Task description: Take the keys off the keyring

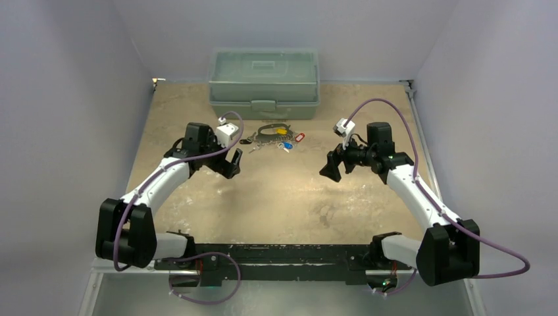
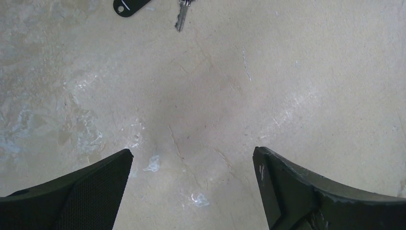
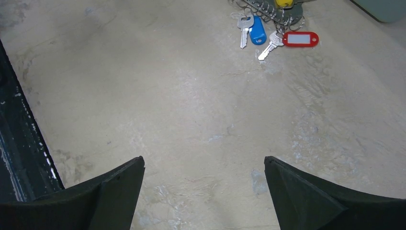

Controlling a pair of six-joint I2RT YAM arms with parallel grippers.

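Observation:
The keyring [image 1: 272, 128], a grey oval loop, lies on the table in front of the toolbox, with the keys [image 1: 279, 142] clustered on it. The right wrist view shows silvery keys [image 3: 245, 28] with a blue tag [image 3: 257, 29], a red tag [image 3: 300, 39] and a yellow tag [image 3: 283, 3] at the top edge. The left wrist view shows a dark oval piece [image 2: 130, 5] and one key [image 2: 182, 17] at the top. My left gripper [image 1: 233, 163] [image 2: 191, 153] is open and empty, left of the cluster. My right gripper [image 1: 331, 169] [image 3: 203, 160] is open and empty, to its right.
A grey-green plastic toolbox [image 1: 264, 82] stands shut at the back, just behind the keys; its corner shows in the right wrist view [image 3: 383, 9]. A black rail [image 1: 283, 253] joins the arm bases at the near edge. Walls close in the table on the left, back and right.

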